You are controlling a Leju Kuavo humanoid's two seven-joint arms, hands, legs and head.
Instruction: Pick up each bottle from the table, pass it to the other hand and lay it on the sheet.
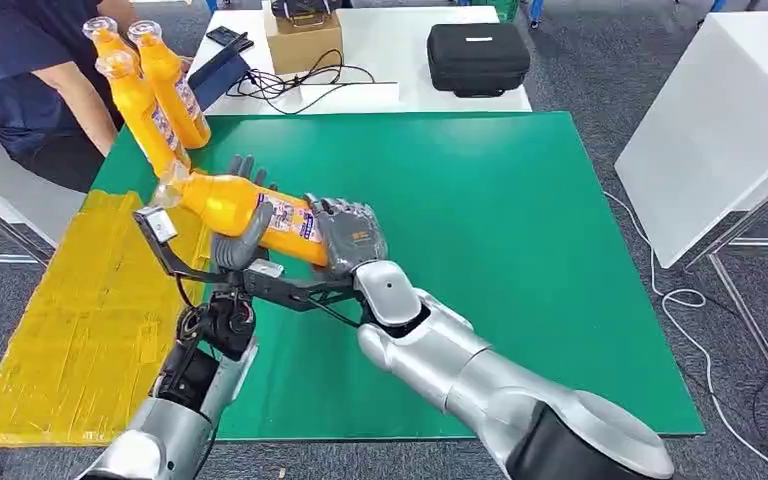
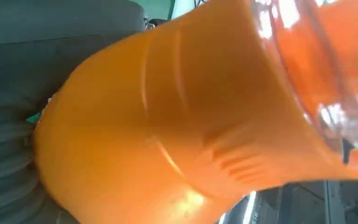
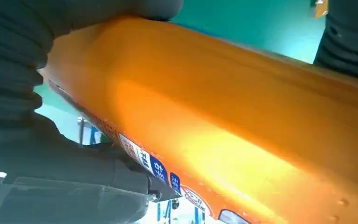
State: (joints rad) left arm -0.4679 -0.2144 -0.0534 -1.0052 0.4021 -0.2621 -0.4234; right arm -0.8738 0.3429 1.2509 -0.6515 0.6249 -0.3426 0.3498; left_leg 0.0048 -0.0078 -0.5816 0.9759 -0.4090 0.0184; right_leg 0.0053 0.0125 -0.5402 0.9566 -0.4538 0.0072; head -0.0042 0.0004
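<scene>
The head view looks down and forward over the surface [image 1: 520, 230]; both wrist views sit tight against the same bottle [image 1: 250, 212], which all three share.

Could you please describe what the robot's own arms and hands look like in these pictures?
Both arms are smooth silver shells with black joints. The left arm shows exposed black cabling and linkage near the wrist. The right hand and left hand are dark grey, with ribbed grey covers.

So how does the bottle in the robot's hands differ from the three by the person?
The held bottle is tilted above the table, gripped by the left hand and right hand. The three bottles are upright and bunched together by the person. All are orange with clear caps.
</scene>
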